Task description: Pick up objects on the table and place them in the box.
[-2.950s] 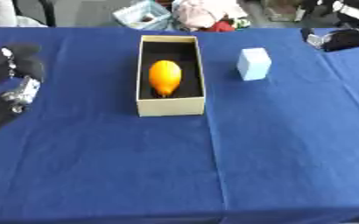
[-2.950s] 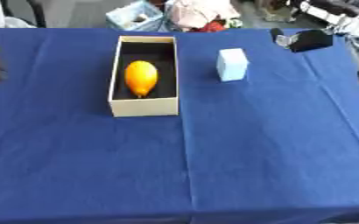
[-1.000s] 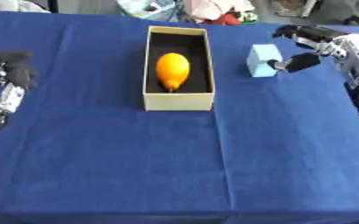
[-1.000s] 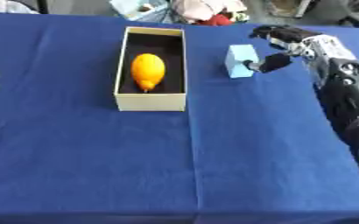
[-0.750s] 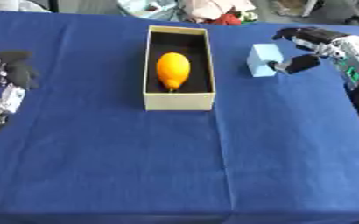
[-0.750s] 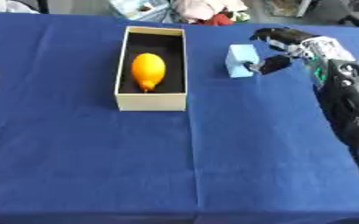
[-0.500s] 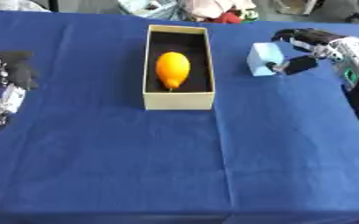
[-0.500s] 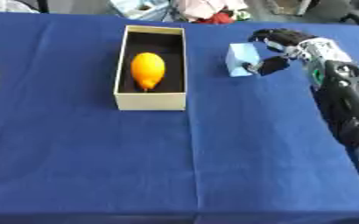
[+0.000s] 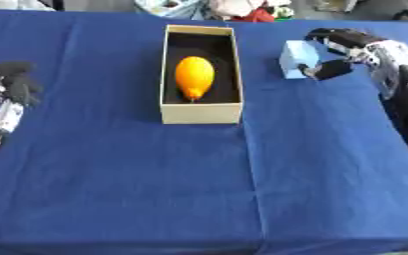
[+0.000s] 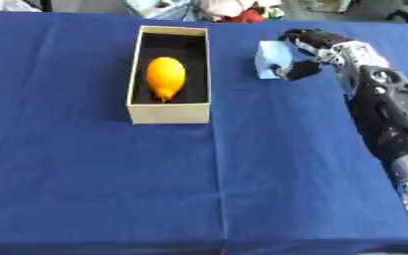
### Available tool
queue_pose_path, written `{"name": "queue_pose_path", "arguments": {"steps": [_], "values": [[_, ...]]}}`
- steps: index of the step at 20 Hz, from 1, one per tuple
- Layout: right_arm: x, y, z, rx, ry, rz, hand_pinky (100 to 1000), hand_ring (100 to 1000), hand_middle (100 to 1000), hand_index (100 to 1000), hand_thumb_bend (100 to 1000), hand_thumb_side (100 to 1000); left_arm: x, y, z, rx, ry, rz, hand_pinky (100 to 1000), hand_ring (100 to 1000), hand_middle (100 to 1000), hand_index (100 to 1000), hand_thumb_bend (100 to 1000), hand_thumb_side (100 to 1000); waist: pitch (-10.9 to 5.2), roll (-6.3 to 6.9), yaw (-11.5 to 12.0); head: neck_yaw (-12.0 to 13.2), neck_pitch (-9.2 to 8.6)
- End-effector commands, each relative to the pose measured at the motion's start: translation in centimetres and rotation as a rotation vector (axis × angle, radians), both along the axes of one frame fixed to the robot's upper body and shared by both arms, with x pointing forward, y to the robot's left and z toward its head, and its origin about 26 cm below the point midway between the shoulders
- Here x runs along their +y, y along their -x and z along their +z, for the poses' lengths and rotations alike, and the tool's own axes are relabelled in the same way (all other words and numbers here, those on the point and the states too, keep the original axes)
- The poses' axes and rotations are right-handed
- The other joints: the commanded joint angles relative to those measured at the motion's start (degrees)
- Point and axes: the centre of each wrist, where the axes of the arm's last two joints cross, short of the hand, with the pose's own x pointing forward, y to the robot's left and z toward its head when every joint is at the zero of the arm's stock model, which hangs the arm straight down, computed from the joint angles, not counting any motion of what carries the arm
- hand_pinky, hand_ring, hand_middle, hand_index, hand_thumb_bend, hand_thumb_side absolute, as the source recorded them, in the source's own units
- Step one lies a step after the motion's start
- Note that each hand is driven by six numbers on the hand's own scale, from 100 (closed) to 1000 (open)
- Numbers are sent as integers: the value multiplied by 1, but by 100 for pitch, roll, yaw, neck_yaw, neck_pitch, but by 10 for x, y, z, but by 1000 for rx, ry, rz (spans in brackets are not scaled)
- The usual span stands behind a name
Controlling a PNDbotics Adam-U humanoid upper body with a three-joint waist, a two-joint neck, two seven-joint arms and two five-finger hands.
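A tan cardboard box (image 9: 201,113) stands upright in the middle of the blue table, with an orange oval fruit (image 9: 194,76) lying inside it. To its right stands a pale blue block (image 9: 294,58). My right hand (image 10: 322,47) reaches in from the right and brackets the block's right side: the fingers (image 10: 299,36) arch over its far corner and the thumb (image 10: 293,70) touches its near right face, without closing on it. My left hand (image 9: 7,94) hovers over the table's left edge, fingers relaxed and holding nothing.
The blue cloth (image 9: 199,189) covers the whole table. Clutter of cloth and bags (image 9: 234,7) lies beyond the far edge. My right forearm (image 10: 386,114) runs down the right side.
My right hand has come in from the far right and closed up to the blue block; its thumb now touches it. Block, box and fruit have stayed put. The camera has tilted a little.
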Motion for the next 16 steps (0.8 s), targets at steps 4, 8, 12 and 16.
{"name": "queue_pose_path", "arguments": {"steps": [4, 8, 12, 16], "values": [[-4, -1, 12, -59, -1, -20, 790, 829, 707, 868, 120, 390, -1, 2, 7, -25, -3, -13, 688, 599, 605, 851, 100, 758, -50, 33, -4, -10, 31], [-8, 1, 15, -148, -28, -23, 733, 769, 510, 689, 100, 197, -1, 2, 6, -20, -3, -14, 691, 599, 605, 852, 100, 761, -55, 21, -20, 0, 31], [-13, 4, 22, -257, -55, -6, 706, 740, 438, 600, 100, 161, -1, 1, 6, -20, -2, -13, 691, 599, 605, 852, 100, 762, -65, 9, -42, 8, 31], [-13, 6, 33, -344, -84, 26, 694, 726, 402, 568, 100, 131, 0, 1, 5, -18, -2, -9, 691, 600, 605, 852, 100, 763, -74, 2, -68, 12, 31]]}}
